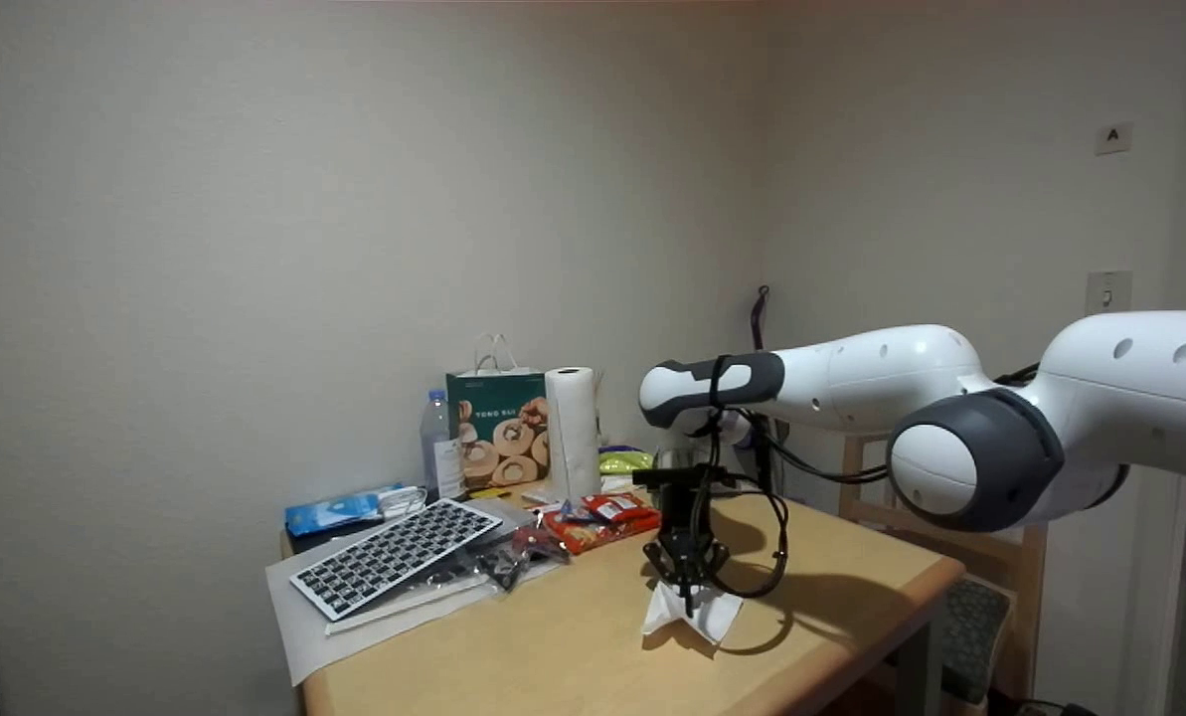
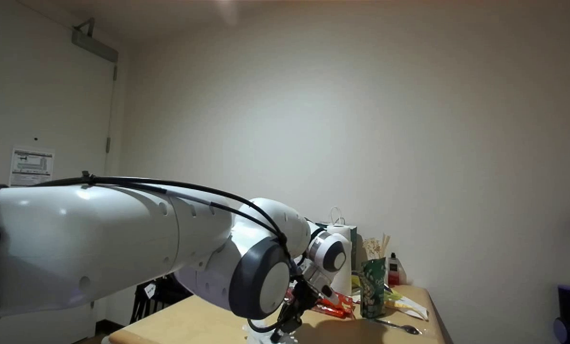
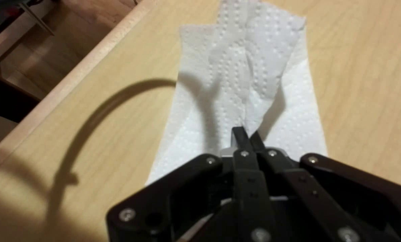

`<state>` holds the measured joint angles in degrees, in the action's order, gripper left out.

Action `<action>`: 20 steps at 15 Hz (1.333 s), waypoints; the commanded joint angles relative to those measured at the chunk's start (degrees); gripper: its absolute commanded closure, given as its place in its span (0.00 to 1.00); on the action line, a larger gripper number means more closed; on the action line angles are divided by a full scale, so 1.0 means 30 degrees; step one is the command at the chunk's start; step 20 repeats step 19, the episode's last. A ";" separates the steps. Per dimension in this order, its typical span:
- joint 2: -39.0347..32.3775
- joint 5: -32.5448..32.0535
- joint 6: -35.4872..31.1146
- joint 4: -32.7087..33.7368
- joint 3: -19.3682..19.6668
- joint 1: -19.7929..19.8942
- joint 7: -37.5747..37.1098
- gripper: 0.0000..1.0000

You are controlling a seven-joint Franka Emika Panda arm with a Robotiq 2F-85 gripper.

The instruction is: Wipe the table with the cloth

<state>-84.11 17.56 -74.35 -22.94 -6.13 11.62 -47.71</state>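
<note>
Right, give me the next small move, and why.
Probably a slight, low slide of the gripper toward the wrist view's right: its jaws look shut on a fold of the paper towel, and bare table lies that way, whereas its edge shows on the left.

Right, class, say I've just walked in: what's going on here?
A robot arm holds a white paper towel pinched between its fingers, with part of the towel seemingly spread on the table. It looks set for wiping, though these pictures can't show whether it is sliding. The keyboard, red packets and paper roll sit farther along, apart from the towel.
</note>
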 commanded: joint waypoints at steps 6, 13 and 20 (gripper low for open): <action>0.0717 -0.0306 0.0496 0.0355 -0.0025 -0.1134 -0.0192 0.54; 0.1795 -0.0645 0.0178 0.0969 0.1022 -0.3229 -0.0308 0.09; 0.1774 -0.0250 -0.0111 0.1013 0.1077 -0.3449 -0.0093 0.04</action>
